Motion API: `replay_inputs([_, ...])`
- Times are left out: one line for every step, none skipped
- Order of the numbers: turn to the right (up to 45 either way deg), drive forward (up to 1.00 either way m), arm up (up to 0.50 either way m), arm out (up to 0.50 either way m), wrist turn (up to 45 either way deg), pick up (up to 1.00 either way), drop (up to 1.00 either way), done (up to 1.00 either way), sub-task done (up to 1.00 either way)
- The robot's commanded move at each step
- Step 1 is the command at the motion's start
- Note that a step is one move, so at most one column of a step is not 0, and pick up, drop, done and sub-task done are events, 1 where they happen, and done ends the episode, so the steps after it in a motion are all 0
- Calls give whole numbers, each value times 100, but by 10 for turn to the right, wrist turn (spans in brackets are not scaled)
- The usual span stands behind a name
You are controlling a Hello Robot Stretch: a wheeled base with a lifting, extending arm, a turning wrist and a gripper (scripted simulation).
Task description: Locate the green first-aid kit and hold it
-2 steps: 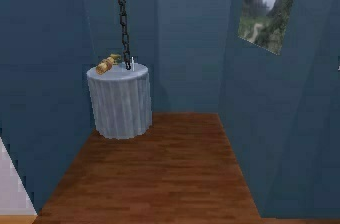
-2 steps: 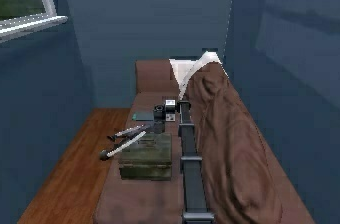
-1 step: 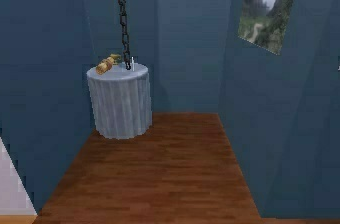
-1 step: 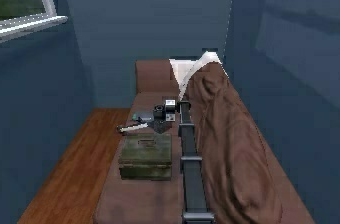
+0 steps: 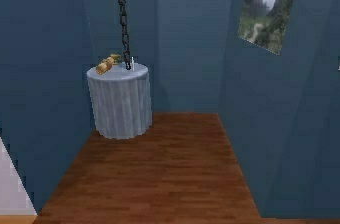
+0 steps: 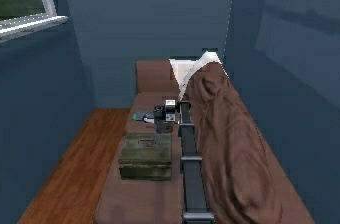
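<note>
One green first-aid kit (image 6: pixel 145 157) lies on the single bed (image 6: pixel 156 80), just short of the one end effector (image 6: pixel 164 113). I cannot tell the end effector's state or whether it holds anything. One white pillow (image 6: pixel 198 68) lies beyond.

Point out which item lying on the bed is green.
The boxy olive-green case on the bare mattress; the pillow is white, the blanket brown.

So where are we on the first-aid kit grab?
Done: located, it seems; a green box lies on the bed, beside the arm. In hand: the gripper is out over the bed, farther up the picture than the box. Left: the hold; the box rests on the bed, not lifted. Whether the gripper holds anything cannot be told.
</note>
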Motion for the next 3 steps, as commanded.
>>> replay_inputs([0,0,-30,0,0,0,0,0,0])
replay_inputs([0,0,0,0,0,100,0,0,0])
replay_inputs([0,0,10,0,0,0,0,0,0])
